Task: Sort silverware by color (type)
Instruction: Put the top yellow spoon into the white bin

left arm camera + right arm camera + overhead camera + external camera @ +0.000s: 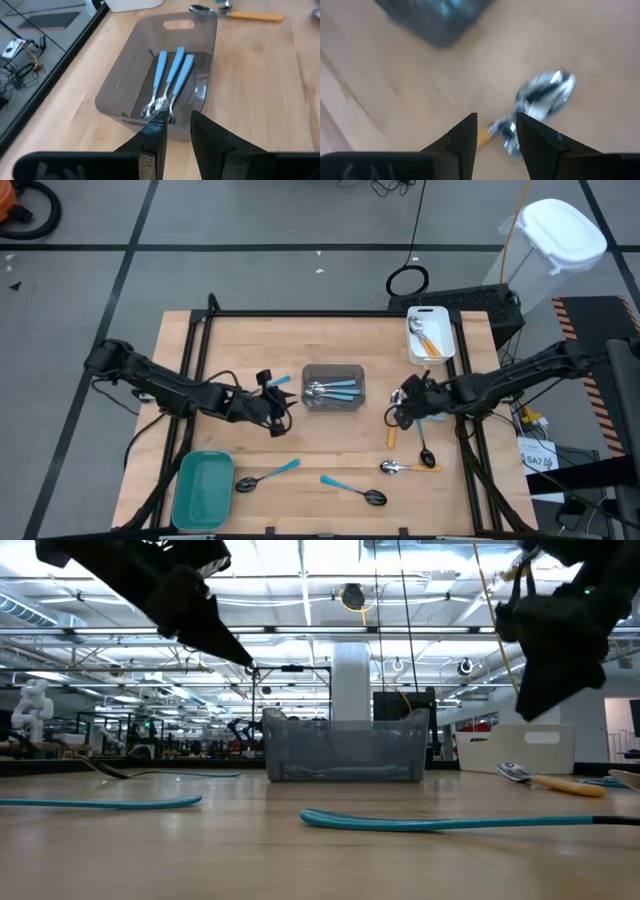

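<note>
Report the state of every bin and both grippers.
Grey bin: holds blue-handled spoons.
White bin: holds orange-handled spoons.
Teal bin: empty.
Left gripper: open, nothing held, facing the grey bin.
Right gripper: open, over an orange-handled spoon.

Left gripper hangs just left of the bin, which has spoons in it. Right gripper is on the bin's other side, a spoon right under it, tray behind.
</note>
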Robot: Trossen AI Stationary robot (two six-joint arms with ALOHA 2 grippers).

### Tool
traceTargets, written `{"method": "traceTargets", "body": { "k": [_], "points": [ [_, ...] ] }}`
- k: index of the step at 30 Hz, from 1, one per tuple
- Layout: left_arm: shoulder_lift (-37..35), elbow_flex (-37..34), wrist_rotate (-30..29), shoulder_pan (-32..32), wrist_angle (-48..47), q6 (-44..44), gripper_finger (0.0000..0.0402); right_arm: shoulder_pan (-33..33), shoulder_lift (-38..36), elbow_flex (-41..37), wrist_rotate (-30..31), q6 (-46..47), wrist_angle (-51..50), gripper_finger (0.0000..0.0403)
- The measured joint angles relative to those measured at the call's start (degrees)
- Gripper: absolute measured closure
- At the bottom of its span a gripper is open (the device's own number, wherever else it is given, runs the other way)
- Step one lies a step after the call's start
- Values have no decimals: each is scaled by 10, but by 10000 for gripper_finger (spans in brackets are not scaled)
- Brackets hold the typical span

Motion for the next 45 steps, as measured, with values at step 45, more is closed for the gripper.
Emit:
{"method": "traceTargets", "body": {
  "k": [45],
  "points": [
    [60,2,-11,-121,36,-179,314,59,375,181,-28,220,-117,301]
  ]
}}
